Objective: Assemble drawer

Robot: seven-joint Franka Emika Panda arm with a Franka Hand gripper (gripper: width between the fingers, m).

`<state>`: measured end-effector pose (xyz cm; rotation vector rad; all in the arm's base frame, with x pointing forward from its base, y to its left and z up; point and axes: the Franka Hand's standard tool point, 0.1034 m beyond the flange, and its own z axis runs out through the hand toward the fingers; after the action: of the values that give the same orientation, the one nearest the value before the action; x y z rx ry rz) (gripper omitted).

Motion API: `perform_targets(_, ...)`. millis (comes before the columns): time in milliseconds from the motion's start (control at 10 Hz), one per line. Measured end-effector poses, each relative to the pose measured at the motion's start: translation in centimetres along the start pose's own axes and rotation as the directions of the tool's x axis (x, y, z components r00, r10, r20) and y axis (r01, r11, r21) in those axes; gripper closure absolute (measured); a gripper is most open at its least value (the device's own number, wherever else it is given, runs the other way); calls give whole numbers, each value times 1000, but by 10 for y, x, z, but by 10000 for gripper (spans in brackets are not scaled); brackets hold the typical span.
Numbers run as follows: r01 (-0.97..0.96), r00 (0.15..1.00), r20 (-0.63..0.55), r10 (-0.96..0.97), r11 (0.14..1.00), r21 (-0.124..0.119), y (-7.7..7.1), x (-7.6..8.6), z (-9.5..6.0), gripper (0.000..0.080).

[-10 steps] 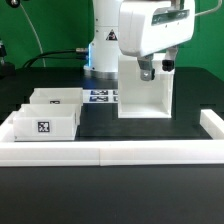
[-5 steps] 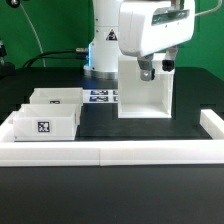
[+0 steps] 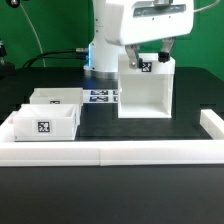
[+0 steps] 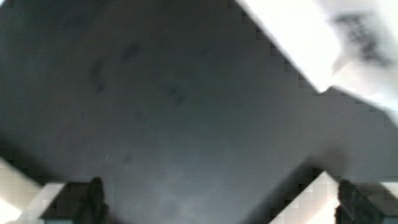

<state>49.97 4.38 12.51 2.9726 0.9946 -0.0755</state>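
Drawer case (image 3: 145, 95) stands upright centre-right of exterior frame on black surface (image 3: 150, 130). Front tray (image 3: 45, 122) & rear tray (image 3: 57, 97) sit lower left. Gripper (image 3: 150, 63) hangs at case top, fingers (image 4: 79, 197) spread wide, nothing btwn them.

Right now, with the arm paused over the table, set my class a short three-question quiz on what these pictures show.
1. True or false: both small trays stand outside the big case.
2. What is between the fingers of the gripper? A) nothing B) a tray C) a knob
3. Fill in: seen from the exterior view, the trays lie to the ____ of the case.

Key: 1 true. 2 A, the fingers are spread with only dark table between them. 3 left.
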Motion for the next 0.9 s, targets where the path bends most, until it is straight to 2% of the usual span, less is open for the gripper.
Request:
perform_targets(200,-166,986,34,166,986,3,-22,-14,-9,150)
perform_targets(300,-220,975,36,220,975,-6,-35,-19,-18,150)
perform_targets(700,-209,977,35,209,978,-4,-34,-20,-16,150)
perform_targets(800,-292,956,6,292,956,2,-34,-22,-13,150)
perform_targets(900,-404,915,3,404,915,12,-42,-31,-8,150)
